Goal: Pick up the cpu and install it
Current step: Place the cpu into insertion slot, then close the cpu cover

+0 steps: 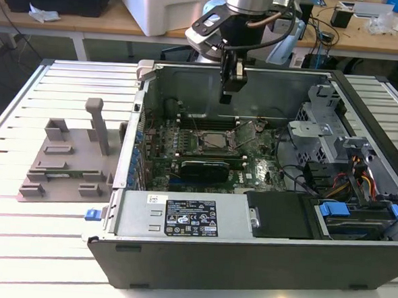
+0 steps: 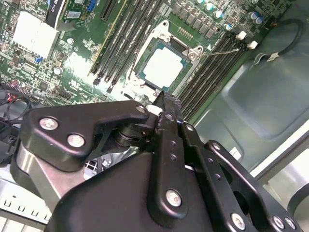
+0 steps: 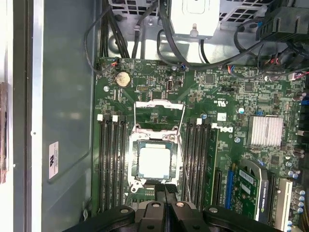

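One small square silver-topped cpu (image 3: 153, 163) is seated in the one black-and-metal socket frame (image 3: 133, 145) inside the open grey computer case (image 1: 246, 260). One black gripper (image 1: 229, 95) is held vertically just above it, fingertips pressed together, grasping nothing.

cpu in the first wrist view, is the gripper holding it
No, the cpu lies flat in the socket frame on the motherboard, apart from the gripper.

I've got the case (image 1: 247, 253) on the desk (image 1: 30, 260), with the fixture plate (image 1: 62, 174) just beside it, toward the desk's edge at the exterior view's left. Inside, the cpu (image 1: 213, 140) lies in the socket (image 3: 155, 137) on the motherboard (image 1: 255, 169), gripper (image 1: 228, 99) hanging above.
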